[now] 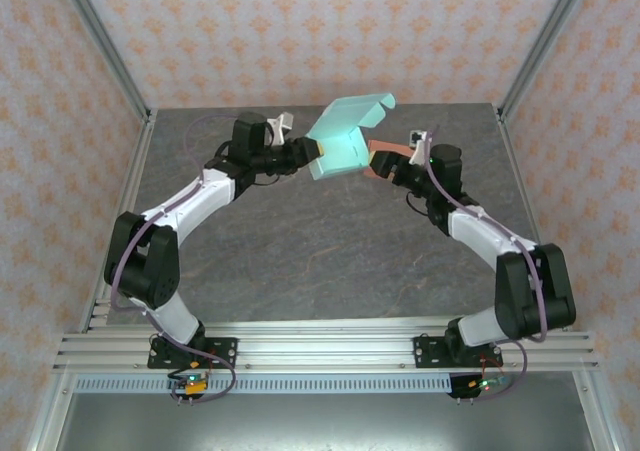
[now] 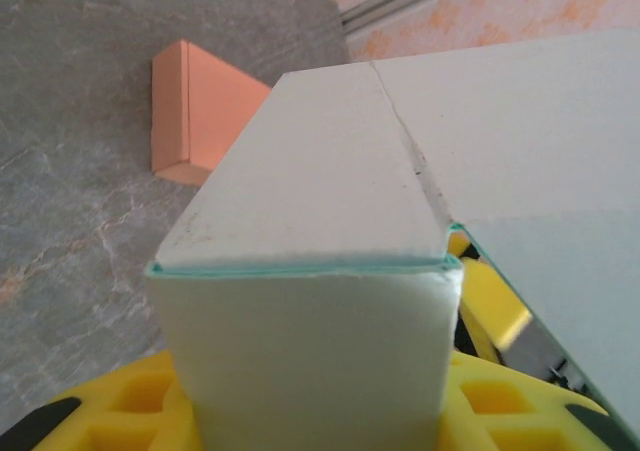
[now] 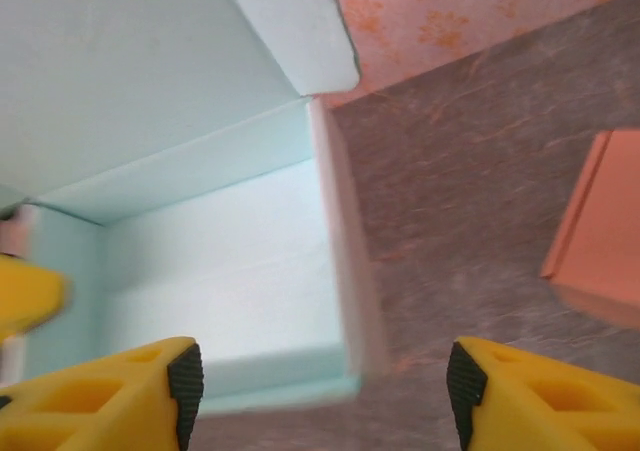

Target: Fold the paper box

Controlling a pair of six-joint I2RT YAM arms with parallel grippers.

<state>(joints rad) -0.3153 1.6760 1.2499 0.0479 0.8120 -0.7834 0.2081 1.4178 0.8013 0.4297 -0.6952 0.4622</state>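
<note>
PAPER BOX HELD BETWEEN TWO ARMS: The mint-green paper box (image 1: 345, 141) hung above the far middle of the grey table (image 1: 300, 261), tilted, with its unfolded lid flap rising toward the back right. The left gripper (image 1: 303, 152) gripped it from the left, jaws closed partway on one side wall, which ran straight out from between the yellow fingers (image 2: 120, 411) in the left wrist view. The right gripper (image 3: 325, 376) faced the box from the opposite side, jaws spread wide and holding nothing. The box's open inside was turned toward it, and one upright corner wall stood just ahead, in the gap between the two fingertips and closer to the right-hand one. Seen from above, the box's long axis appeared to run from the near left to the far right, roughly along the line joining the grippers. The free right arm looked the better placed for the next fold, needing to close on or press that corner wall. A small orange box (image 3: 600, 221) lay on the table just beyond
</note>
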